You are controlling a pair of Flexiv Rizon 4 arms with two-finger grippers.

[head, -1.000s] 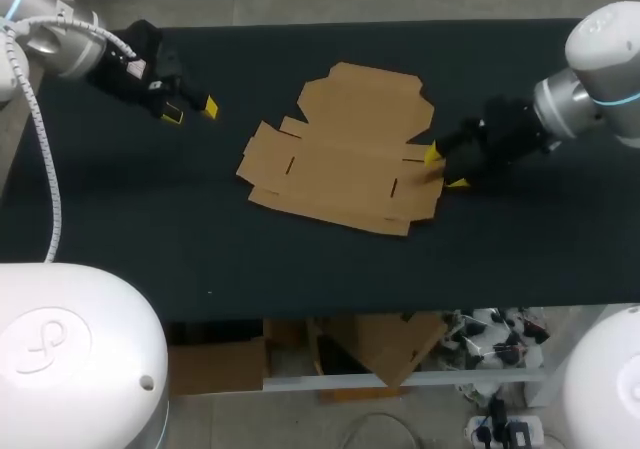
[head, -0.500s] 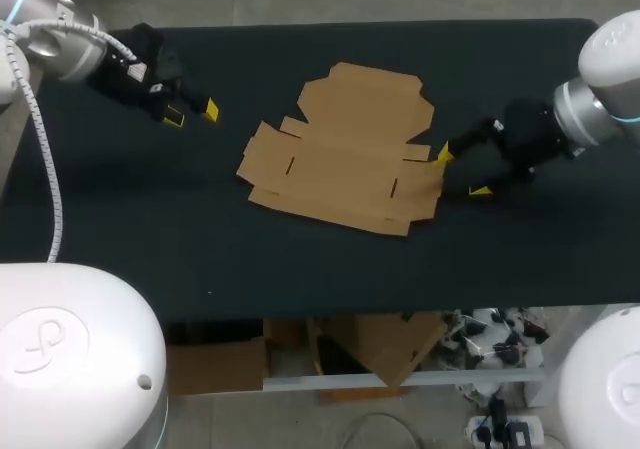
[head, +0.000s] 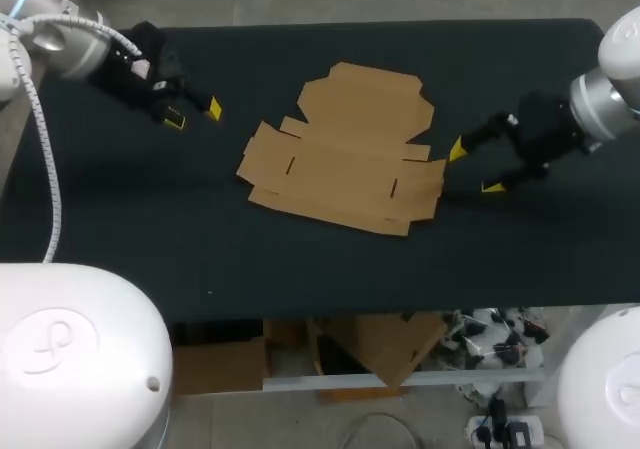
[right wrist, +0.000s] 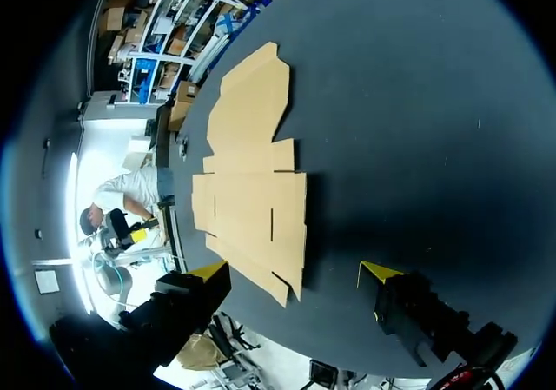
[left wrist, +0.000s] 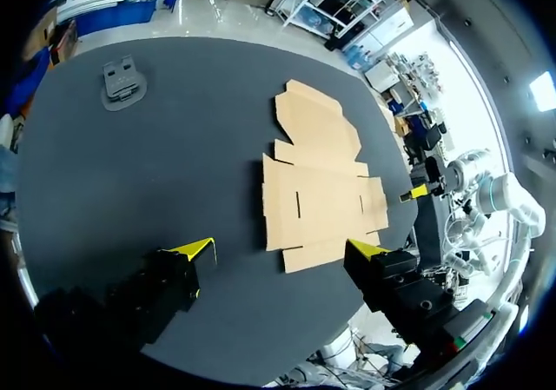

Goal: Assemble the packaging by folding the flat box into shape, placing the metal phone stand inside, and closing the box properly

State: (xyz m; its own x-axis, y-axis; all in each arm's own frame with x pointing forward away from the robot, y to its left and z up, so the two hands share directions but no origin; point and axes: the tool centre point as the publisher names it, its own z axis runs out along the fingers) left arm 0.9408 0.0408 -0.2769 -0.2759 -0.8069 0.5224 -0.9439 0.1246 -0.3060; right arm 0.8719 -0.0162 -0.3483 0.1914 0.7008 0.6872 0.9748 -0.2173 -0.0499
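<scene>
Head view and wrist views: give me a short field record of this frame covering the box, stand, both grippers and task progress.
box: flat, unfolded, mid-table
stand: on the table, well apart from the box; shows in the left wrist view only
left gripper: open, empty, apart from the box
right gripper: open, empty, close beside the box's edge
progress: box not yet folded, stand not inside

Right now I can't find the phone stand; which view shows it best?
The left wrist view: the phone stand lies unobstructed on the table, far ahead of the fingers. The head and right wrist views show none of it.
</scene>
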